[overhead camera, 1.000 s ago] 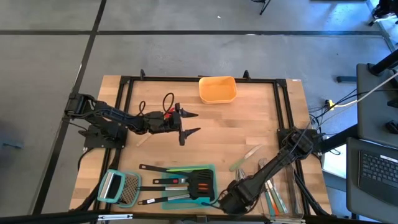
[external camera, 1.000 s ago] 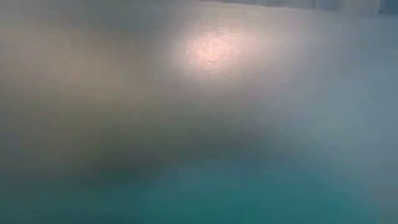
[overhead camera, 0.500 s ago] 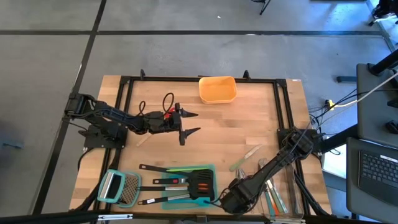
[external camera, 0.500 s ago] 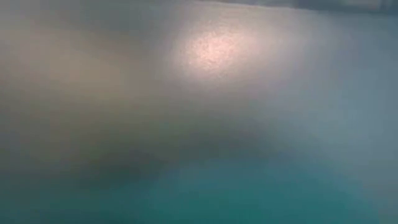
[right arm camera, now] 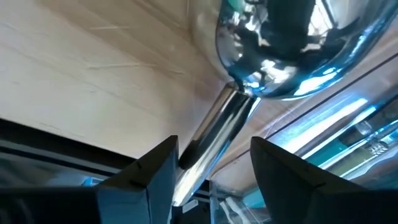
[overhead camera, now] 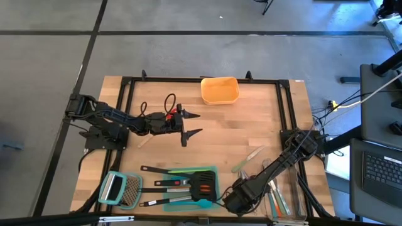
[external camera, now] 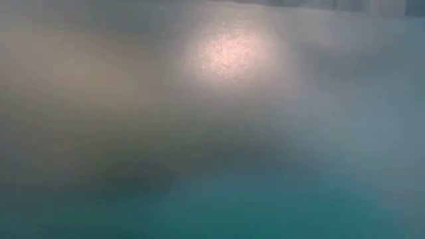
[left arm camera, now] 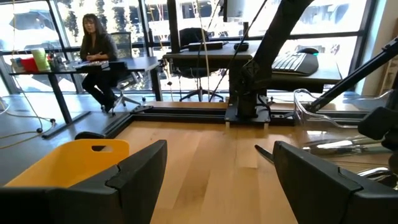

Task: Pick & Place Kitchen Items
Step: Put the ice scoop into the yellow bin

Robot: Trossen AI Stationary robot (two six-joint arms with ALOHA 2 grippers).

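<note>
My right fingers [right arm camera: 205, 171] straddle the silver scoop's [right arm camera: 280, 56] handle, not yet clenched; off-centre closing could flick it; left fingers [left arm camera: 217, 180] spread, idle.

Your low view [external camera: 212, 119] gives you nothing: a grey-teal blur with one pale glow toward 12 o'clock, no arm or utensil readable. From above, the right gripper [overhead camera: 233, 202] sits at the table's 6 o'clock edge, its fingertips hidden under its own wrist, so you cannot see there what they close around. In the right wrist view the silver spoon [right arm camera: 273, 56] is cut off by the frame at 12 o'clock, and its handle disappears between the fingers. The clear container [overhead camera: 282, 198] at 5 o'clock runs off the frame; its contents are too small to sort.
</note>
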